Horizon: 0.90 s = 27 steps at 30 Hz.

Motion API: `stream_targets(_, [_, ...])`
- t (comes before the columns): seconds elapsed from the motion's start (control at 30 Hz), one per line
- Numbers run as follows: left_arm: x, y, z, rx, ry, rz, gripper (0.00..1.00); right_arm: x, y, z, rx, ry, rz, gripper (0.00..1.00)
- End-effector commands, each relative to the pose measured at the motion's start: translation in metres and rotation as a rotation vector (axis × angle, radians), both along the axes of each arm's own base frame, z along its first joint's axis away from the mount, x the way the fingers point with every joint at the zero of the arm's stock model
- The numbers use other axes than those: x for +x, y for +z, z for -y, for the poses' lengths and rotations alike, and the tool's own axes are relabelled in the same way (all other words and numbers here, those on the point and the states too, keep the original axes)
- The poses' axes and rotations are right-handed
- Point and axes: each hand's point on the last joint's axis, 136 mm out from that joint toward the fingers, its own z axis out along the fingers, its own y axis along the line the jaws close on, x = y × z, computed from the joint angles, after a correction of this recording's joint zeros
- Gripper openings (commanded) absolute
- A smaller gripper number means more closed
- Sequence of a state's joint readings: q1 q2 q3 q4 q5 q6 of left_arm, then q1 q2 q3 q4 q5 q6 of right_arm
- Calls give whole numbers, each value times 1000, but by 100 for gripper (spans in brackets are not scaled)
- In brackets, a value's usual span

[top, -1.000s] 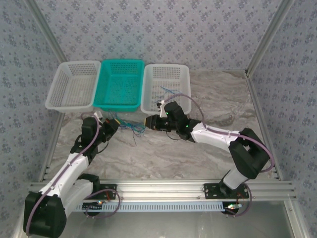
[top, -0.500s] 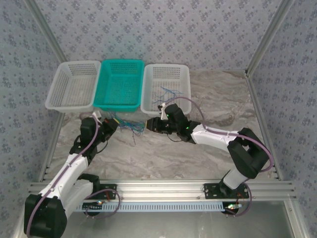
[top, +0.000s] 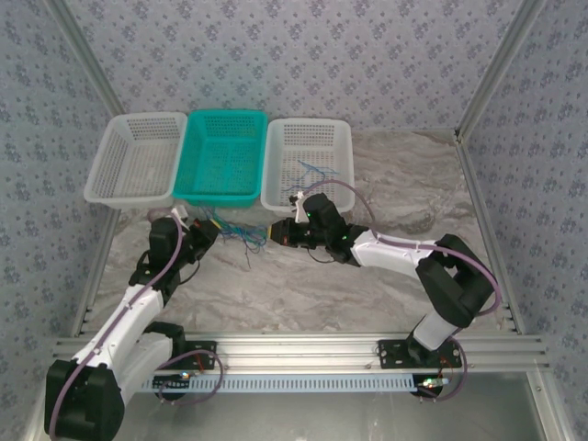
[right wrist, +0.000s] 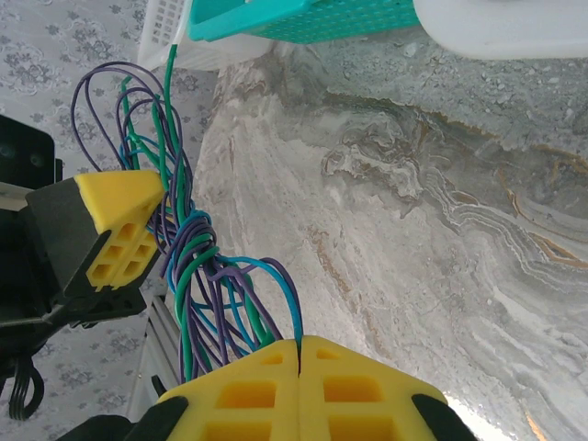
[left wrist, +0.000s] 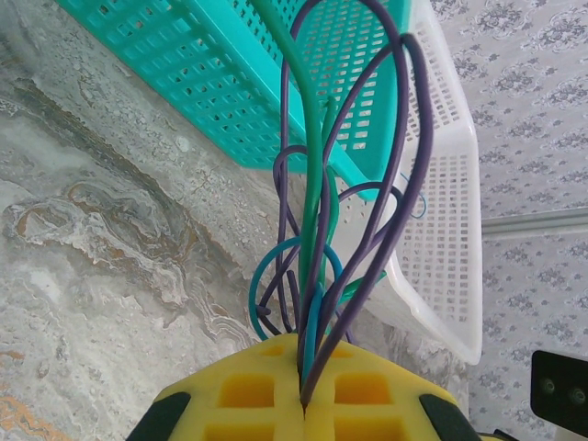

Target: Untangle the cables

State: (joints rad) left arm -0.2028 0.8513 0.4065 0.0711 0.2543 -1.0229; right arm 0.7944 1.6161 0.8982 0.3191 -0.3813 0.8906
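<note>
The cables [top: 241,235] are a tangle of thin purple, green and blue wires hanging low over the marble table in front of the teal basket. My left gripper [top: 206,231] is shut on one end of the bundle; in the left wrist view its yellow pads [left wrist: 248,390] pinch several strands [left wrist: 317,230] at the seam. My right gripper [top: 276,230] is shut on the other side. In the right wrist view a blue and a purple strand [right wrist: 289,303] run into its closed pads [right wrist: 358,390], and the tangle [right wrist: 188,266] stretches to the left gripper [right wrist: 119,225].
Three baskets stand in a row at the back: a white one [top: 101,188], a teal one [top: 220,197] and a second white one [top: 272,165] with a thin blue wire [top: 314,169] inside. Bare marble table [top: 303,294] lies between the arms and the near rail.
My right gripper has sunk slightly and its jaws have closed on strands of the tangle. The left arm has stayed put, still gripping.
</note>
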Motion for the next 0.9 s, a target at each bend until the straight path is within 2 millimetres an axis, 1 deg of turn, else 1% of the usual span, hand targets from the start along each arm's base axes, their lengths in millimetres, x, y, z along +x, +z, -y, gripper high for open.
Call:
stream_targets(0.0, [3,8,0,-15,2,25,0,3,15,-9,34,14,38,3])
stream_targets(0.07, [2,6,-2,-6,9,18,0,4,15,-5,23,-4,44,0])
stream_targets(0.17, [0,1,-8,26,30,-3,0,8,9,9,-25,-60,59,0])
stream_targets(0.23, [-2,-5,-16,66,58,-33,0,12,6,22,-71,-99,73,0])
stream_targets(0.37, [-10,-11,-36,181,106,-84,0,20,1,57,-152,-193,85,0])
stream_targets(0.47, [-13,-10,-46,238,135,-87,0,24,2,84,-179,-258,94,0])
stream_targets(0.57, [-15,-10,-52,262,153,-86,0,28,9,107,-199,-316,115,0])
stream_targets(0.63, [-15,-11,-53,262,157,-89,0,29,14,116,-204,-333,134,0])
stream_targets(0.67, [-14,-12,-52,255,156,-88,0,29,18,116,-200,-322,144,0])
stream_targets(0.73, [-12,-12,-49,236,147,-82,0,25,25,106,-185,-249,167,0])
stream_targets(0.8, [-10,-13,-45,216,135,-76,0,13,28,85,-163,-130,171,0])
stream_targets(0.83, [-8,-12,-43,208,129,-68,0,8,26,76,-156,-89,161,3])
stream_targets(0.87, [-7,-12,-41,200,120,-61,0,2,24,64,-141,-45,147,8])
